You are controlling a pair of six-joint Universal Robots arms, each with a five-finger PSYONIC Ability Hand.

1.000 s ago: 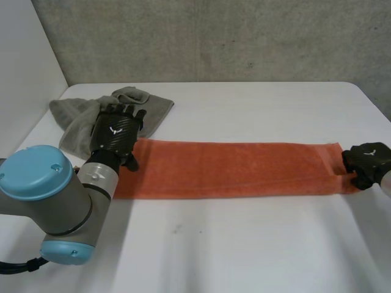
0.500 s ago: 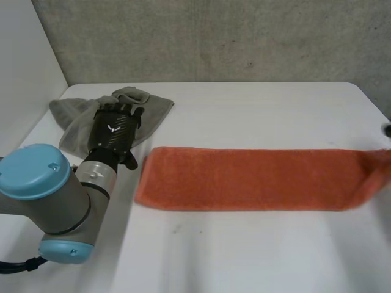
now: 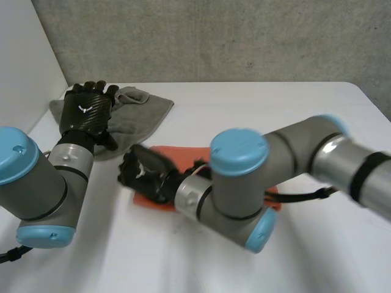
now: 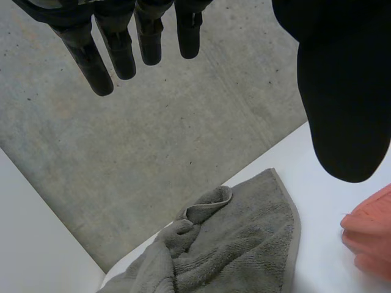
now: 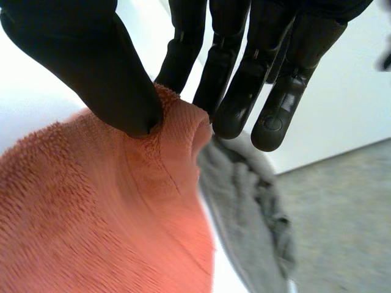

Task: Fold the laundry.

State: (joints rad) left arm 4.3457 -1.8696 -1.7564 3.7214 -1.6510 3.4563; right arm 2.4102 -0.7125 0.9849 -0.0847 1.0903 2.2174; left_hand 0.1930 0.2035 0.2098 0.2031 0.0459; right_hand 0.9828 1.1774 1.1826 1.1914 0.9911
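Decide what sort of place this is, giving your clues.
Likely a robotics lab, not a home: bare concrete wall, white table, and a robot's left arm and right arm, the right hand pinching an orange towel.

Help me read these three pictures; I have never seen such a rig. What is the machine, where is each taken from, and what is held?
It is a robot: two grey arms with light-blue caps, each ending in a black hand, at a white table. The wide picture looks down from a camera between the arms; the other two come from cameras on the wrists, looking along each palm. On the table lie a crumpled grey terry towel and an orange terry towel. The left hand hovers open by the grey towel, holding nothing. The right hand pinches the orange towel's edge between thumb and fingers.
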